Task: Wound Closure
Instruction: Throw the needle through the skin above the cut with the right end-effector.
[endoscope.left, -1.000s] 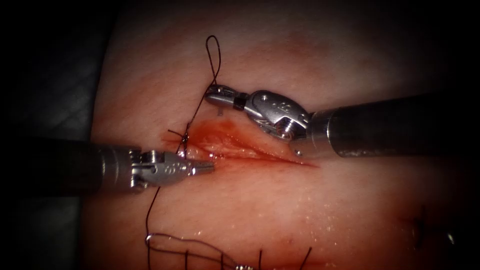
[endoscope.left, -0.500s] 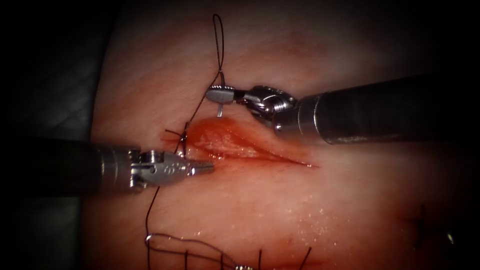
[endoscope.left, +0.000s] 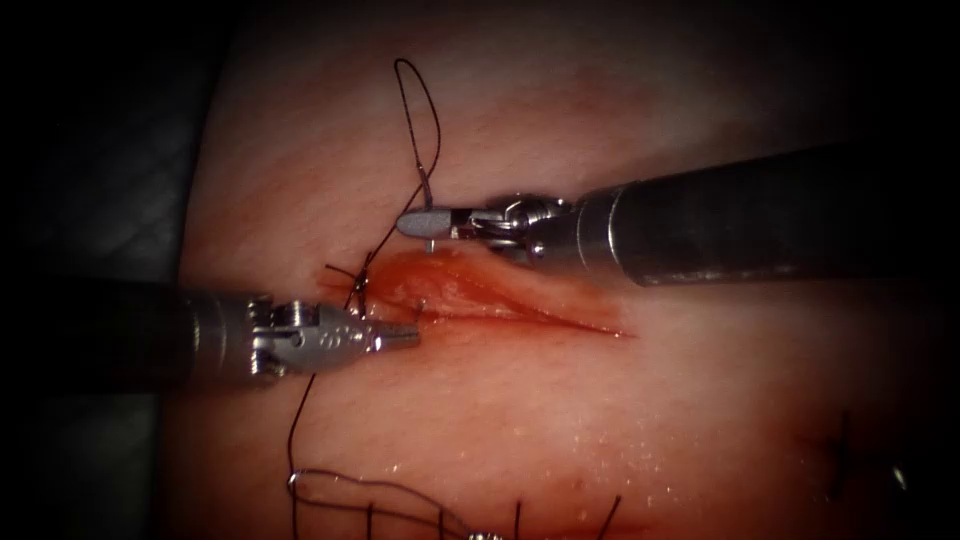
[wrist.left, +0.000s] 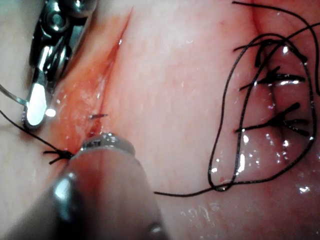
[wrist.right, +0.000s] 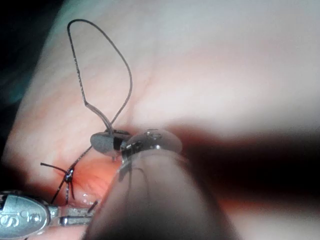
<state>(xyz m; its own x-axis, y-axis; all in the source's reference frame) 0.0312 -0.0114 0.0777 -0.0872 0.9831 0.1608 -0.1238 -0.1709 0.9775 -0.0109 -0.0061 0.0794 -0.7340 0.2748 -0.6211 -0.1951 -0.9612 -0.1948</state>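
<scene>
Two hands working at the cut (endoscope.left: 520, 305)
Right hand (endoscope.left: 420, 222) is gripping the needle (endoscope.left: 428, 240), mostly buried in tissue (endoscope.left: 560, 420), tip (endoscope.left: 420, 307) emerging; left hand (endoscope.left: 405, 336) is sitting closed, empty, thread (endoscope.left: 415, 120) looping above.

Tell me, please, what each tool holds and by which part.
The right tool grips the needle near its thread end; it is in the tissue, tip in the cut. The left tool holds nothing.
</scene>
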